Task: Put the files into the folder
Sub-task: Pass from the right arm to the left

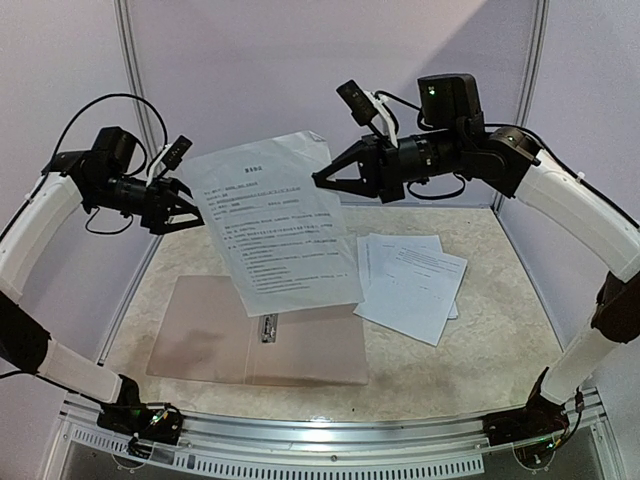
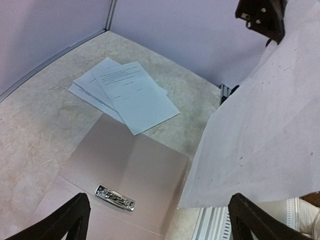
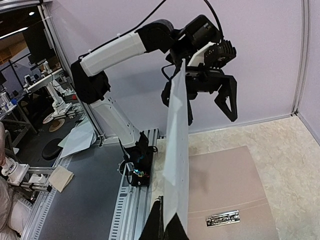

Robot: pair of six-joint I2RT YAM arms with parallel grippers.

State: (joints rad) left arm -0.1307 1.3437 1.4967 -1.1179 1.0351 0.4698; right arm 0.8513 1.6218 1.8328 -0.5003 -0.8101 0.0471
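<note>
Underneath everything, a speckled beige surface [image 1: 500, 370], walled in pale lilac on the left, right and far sides.

On its near-left part, the folder [image 1: 205, 335] [image 2: 145, 165] [image 3: 225, 180]: taupe, lying open and flat, both halves spread, with the fold running near to far through the middle.

In the air above the folder, well apart from it, the held sheet [image 1: 275, 225] [image 2: 260, 135]: white, printed with lines of black text, hanging tilted with the printed face toward the top camera. From the right wrist, seen almost edge-on [image 3: 177, 150].

To the right of the folder, flat on the surface, the stack of files [image 1: 412, 285] [image 2: 125, 92]: a few white printed sheets fanned loosely, one corner just at the folder's right edge.

High on the right, reaching in toward the middle, the right gripper [image 1: 322, 182] [image 3: 162, 227]: pressed together, pinching the held sheet at its upper right corner.

High on the left, the left gripper [image 1: 190, 215] [image 3: 210, 102]: spread wide, holding nothing, just beside the held sheet's left edge. Whether touching the paper or not, impossible to tell.

Smallest, a metal clip [image 1: 269, 328] [image 2: 115, 197] [image 3: 223, 218]: silver, fixed inside the folder on the fold.
</note>
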